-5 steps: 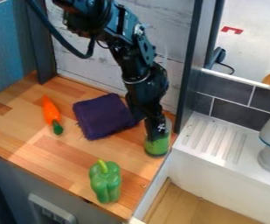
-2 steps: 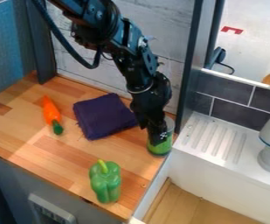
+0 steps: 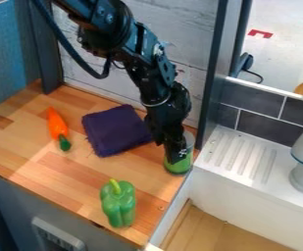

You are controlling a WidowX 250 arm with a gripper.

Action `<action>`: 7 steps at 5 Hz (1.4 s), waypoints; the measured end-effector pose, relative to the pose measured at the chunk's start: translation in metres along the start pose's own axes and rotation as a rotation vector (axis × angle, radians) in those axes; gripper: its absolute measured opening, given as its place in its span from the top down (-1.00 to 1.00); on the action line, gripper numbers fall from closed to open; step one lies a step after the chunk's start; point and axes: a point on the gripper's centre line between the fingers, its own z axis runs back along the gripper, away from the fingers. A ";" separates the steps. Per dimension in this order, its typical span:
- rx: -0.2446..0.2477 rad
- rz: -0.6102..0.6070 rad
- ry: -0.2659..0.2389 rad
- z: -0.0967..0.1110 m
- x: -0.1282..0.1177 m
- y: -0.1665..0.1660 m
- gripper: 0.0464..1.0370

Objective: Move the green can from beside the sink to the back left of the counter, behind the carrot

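Tool (image 3: 174, 158) hangs at the green-banded container (image 3: 178, 168) in the camera view; whether it is clenched or released, I cannot tell. On the tabletop (image 3: 65, 176), the container is right of the purple cloth (image 3: 116, 130), the orange carrot (image 3: 57, 124) left, the green pepper (image 3: 119, 207) nearer the camera.

One camera looks down aslant over the counter (image 3: 78, 174).

A folded purple cloth (image 3: 116, 130) lies flat on the wood counter (image 3: 65, 174). Left of the cloth is an orange carrot (image 3: 57, 125) with a green end. In front of the cloth is a green pepper (image 3: 119, 205). Well to the cloth's right are dark tiles (image 3: 260, 123).
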 end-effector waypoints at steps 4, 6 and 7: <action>0.161 0.382 -0.096 0.062 -0.068 0.107 -0.58; 0.254 0.512 -0.067 0.085 -0.088 0.143 -0.58; 0.280 0.578 -0.048 0.090 -0.104 0.153 -0.58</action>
